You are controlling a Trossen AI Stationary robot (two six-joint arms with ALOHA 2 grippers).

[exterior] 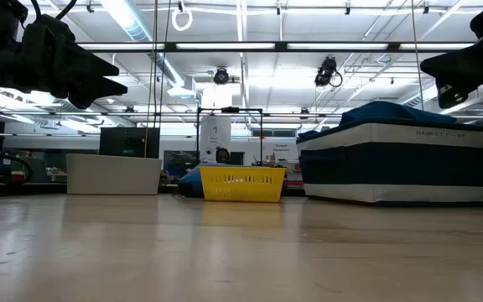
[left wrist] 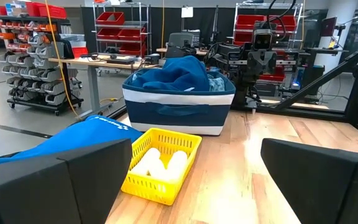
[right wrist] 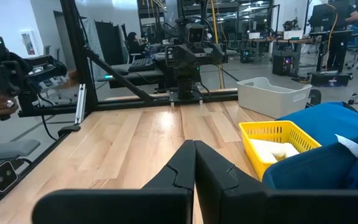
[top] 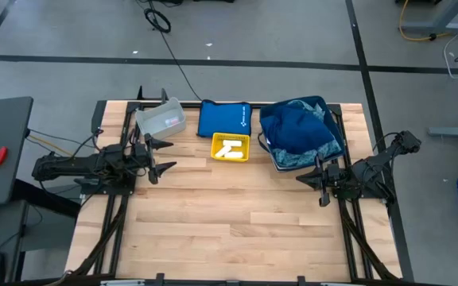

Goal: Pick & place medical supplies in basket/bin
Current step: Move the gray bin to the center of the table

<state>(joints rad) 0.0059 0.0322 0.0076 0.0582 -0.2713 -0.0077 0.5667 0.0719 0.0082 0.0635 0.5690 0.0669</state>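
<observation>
The bare table (top: 237, 214) between the left gripper (top: 164, 156) and the right gripper (top: 312, 181) is free for passing. Ahead of both, along the far edge, a row blocks the way: a white bin (top: 161, 119), a blue pouch (top: 223, 119), a yellow basket (top: 230, 147), and a navy basket (top: 302, 163) heaped with blue cloth (top: 296, 127).

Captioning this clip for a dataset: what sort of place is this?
Probably a robotics lab or workshop: a wooden table on a taped concrete floor, shelves of red bins behind, more robot rigs, and ceiling strip lights.
</observation>
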